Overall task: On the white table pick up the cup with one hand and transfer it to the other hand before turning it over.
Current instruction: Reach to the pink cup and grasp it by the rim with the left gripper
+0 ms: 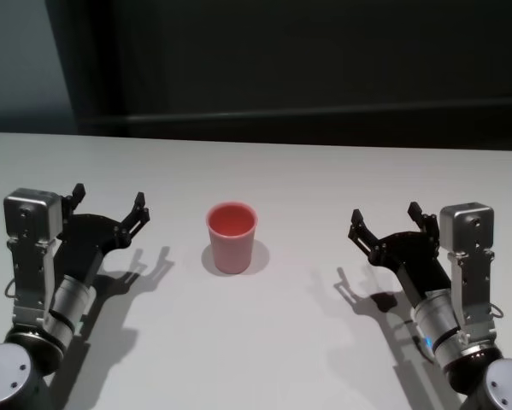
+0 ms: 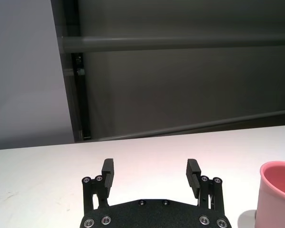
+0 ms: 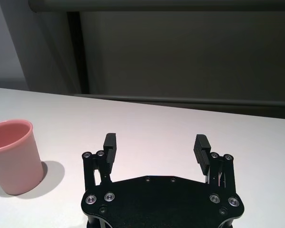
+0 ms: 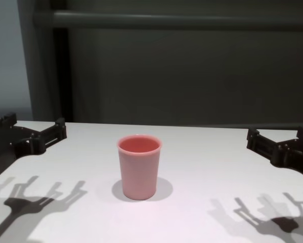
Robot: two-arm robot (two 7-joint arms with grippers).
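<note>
The left gripper (image 1: 108,203) and right gripper (image 1: 385,220) hover spread wide and empty on either side of the pink plastic cup (image 1: 232,237), which stands upright, mouth up, on the white table (image 1: 307,179), seemingly leaving either free to reach in.

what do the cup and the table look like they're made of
Cup: probably plastic; its pink is even and opaque, the wall thin and smooth with a soft sheen, and it has no handle.
Table: the material is unclear, perhaps laminate or a painted board; its white top is flat and matte, carrying soft shadows and no sharp reflections.
</note>
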